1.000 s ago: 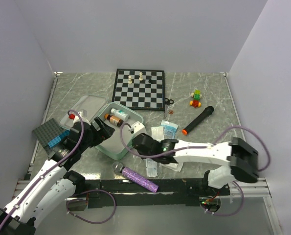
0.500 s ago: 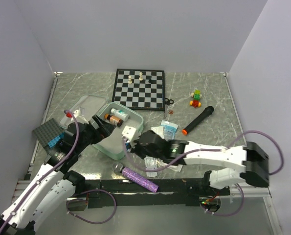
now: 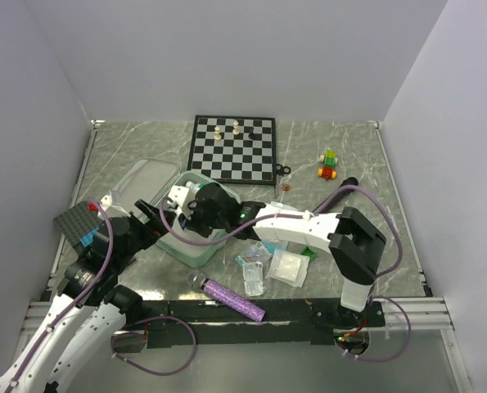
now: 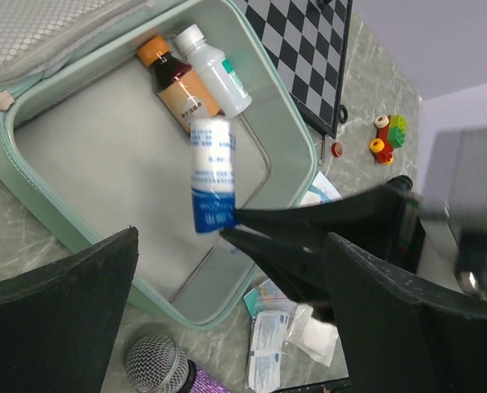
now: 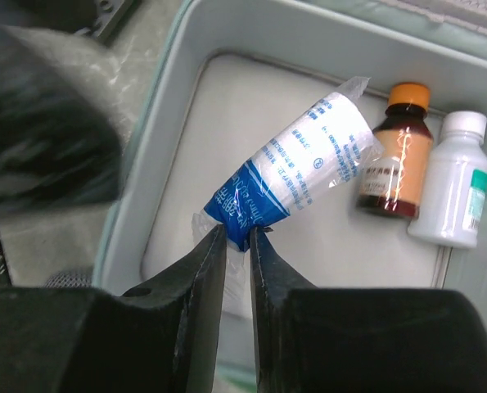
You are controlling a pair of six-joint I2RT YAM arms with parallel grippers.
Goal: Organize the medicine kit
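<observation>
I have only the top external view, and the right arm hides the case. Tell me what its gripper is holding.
Observer: In the right wrist view, the right gripper is shut on the blue end of a white-and-blue wrapped roll, over the grey lining of the medicine kit.
Operator: Report what's already inside.
Observer: Two bottles lie side by side at one edge: a brown bottle with an orange cap and a white bottle.
Operator: Now the left gripper.
Observer: The left wrist view shows the left gripper open and holding nothing, facing the kit.
</observation>
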